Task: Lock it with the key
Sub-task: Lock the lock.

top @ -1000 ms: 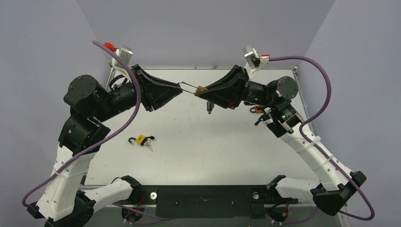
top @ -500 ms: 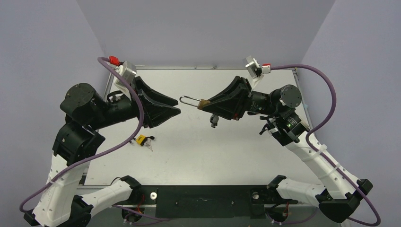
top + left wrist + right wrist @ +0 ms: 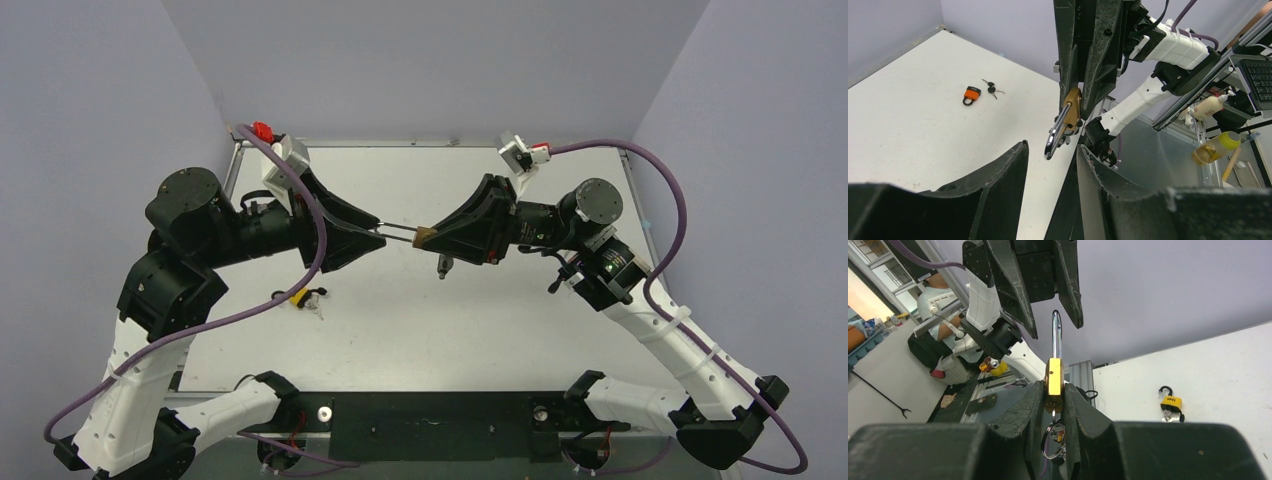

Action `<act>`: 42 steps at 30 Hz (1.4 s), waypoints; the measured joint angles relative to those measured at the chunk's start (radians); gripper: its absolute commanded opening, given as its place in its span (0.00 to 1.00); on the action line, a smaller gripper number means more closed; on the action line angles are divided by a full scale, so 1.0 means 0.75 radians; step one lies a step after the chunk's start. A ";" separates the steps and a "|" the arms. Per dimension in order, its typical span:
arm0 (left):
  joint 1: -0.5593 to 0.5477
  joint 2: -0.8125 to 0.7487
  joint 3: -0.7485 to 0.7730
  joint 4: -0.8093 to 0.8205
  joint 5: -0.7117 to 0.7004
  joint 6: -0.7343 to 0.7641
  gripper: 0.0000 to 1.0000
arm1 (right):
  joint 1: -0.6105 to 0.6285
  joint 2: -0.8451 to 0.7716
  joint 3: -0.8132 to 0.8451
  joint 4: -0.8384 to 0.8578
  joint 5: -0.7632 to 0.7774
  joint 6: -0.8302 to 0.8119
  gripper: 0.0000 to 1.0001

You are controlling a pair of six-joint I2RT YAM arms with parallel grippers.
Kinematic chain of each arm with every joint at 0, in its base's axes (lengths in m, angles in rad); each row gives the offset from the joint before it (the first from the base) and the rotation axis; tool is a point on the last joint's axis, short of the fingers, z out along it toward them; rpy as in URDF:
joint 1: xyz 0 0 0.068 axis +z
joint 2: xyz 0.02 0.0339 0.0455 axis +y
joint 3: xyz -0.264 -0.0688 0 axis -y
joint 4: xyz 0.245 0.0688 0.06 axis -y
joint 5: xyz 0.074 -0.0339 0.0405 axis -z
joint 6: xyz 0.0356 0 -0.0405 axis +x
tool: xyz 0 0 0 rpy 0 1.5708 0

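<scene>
My right gripper point(image 3: 427, 238) point(image 3: 1054, 386) is shut on a brass padlock point(image 3: 1053, 376) point(image 3: 424, 237) and holds it in the air above the table. Its silver shackle point(image 3: 1056, 335) point(image 3: 398, 232) points at my left gripper. A key sits in the keyhole, with a key ring point(image 3: 1052, 441) point(image 3: 444, 266) hanging below. My left gripper point(image 3: 377, 232) point(image 3: 1051, 147) is open. Its fingers point(image 3: 1010, 165) stand on either side of the shackle's tip point(image 3: 1051, 148) without gripping it.
A yellow padlock point(image 3: 298, 295) point(image 3: 1171, 403) with an open black shackle and keys lies on the white table point(image 3: 420, 330) at the left. An orange padlock point(image 3: 971, 93) with keys point(image 3: 991, 89) lies near the far right.
My left gripper let go of the shackle, drew back, then came in again with open fingers around the shackle tip. My right gripper brought the padlock lower and nearer.
</scene>
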 measured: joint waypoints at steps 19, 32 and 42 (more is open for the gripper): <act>0.000 0.014 0.018 -0.016 0.016 0.018 0.28 | 0.003 -0.003 0.003 -0.131 0.005 -0.078 0.00; 0.000 0.014 0.017 -0.031 0.018 0.040 0.29 | 0.003 -0.033 0.027 -0.161 0.006 -0.089 0.00; 0.000 0.014 0.017 -0.029 0.071 0.038 0.28 | 0.003 -0.039 0.035 -0.168 0.006 -0.092 0.00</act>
